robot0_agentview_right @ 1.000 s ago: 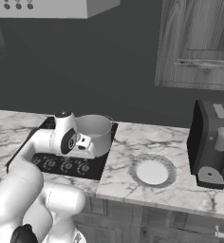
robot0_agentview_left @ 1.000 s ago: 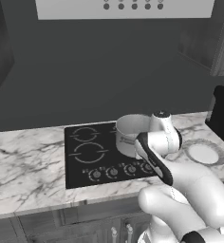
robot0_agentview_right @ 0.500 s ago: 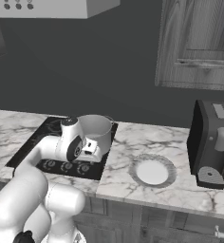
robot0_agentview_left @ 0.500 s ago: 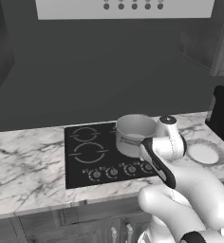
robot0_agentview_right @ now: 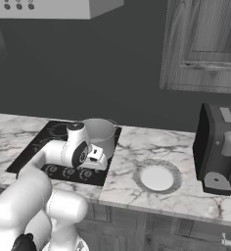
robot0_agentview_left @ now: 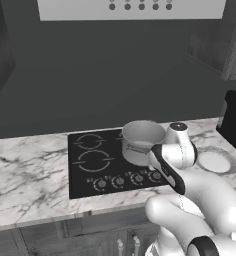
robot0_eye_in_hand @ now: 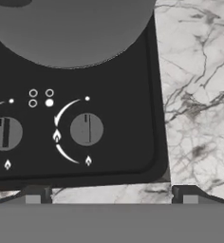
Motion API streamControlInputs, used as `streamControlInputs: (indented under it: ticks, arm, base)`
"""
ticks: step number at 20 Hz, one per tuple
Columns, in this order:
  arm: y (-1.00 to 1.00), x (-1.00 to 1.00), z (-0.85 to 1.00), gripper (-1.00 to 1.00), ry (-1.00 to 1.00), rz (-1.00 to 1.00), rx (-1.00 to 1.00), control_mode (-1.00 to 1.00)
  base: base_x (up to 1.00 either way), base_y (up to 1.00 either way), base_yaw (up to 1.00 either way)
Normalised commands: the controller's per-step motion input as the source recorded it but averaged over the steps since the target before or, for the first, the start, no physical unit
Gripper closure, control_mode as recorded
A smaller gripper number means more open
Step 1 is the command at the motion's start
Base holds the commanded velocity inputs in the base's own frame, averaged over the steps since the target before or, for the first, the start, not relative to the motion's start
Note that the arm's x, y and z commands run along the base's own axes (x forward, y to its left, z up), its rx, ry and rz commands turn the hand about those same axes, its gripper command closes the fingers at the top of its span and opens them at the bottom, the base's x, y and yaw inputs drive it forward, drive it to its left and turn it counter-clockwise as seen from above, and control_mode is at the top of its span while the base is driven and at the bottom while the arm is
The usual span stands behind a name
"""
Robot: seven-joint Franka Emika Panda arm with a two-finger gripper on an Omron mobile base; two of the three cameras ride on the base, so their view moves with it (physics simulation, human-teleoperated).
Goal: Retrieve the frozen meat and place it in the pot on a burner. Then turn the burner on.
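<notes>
Gripper [robot0_eye_in_hand: 111,197] is spread wide, nothing grasped, held above the knob [robot0_eye_in_hand: 87,128] at the cooktop's [robot0_agentview_left: 85,172] front right; pot [robot0_agentview_left: 140,141] is seated on front right burner.

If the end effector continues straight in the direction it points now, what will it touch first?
Most likely the rightmost burner knob on the black cooktop. The open end effector looks straight down at it, with the pot just beyond. How far above the knob it hangs is unclear.
</notes>
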Motion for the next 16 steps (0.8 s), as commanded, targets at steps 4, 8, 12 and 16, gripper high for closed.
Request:
streamControlInputs:
  ticks: [4,8,12,16]
  arm:
    - [0.00,-0.18,-0.33,-1.00,-0.03,-0.04,0.00,-1.00]
    - [0.05,0.00,-0.42,-1.00,-0.08,0.00,0.00,-1.00]
    - [0.26,-0.10,-0.41,-1.00,-0.08,0.00,0.00,-1.00]
    - [0.40,-0.22,-0.42,-1.00,0.00,0.00,0.00,-1.00]
  base:
    - [0.00,0.00,0.00]
    - [0.00,0.00,0.00]
    - [0.00,0.00,0.00]
    - [0.00,0.00,0.00]
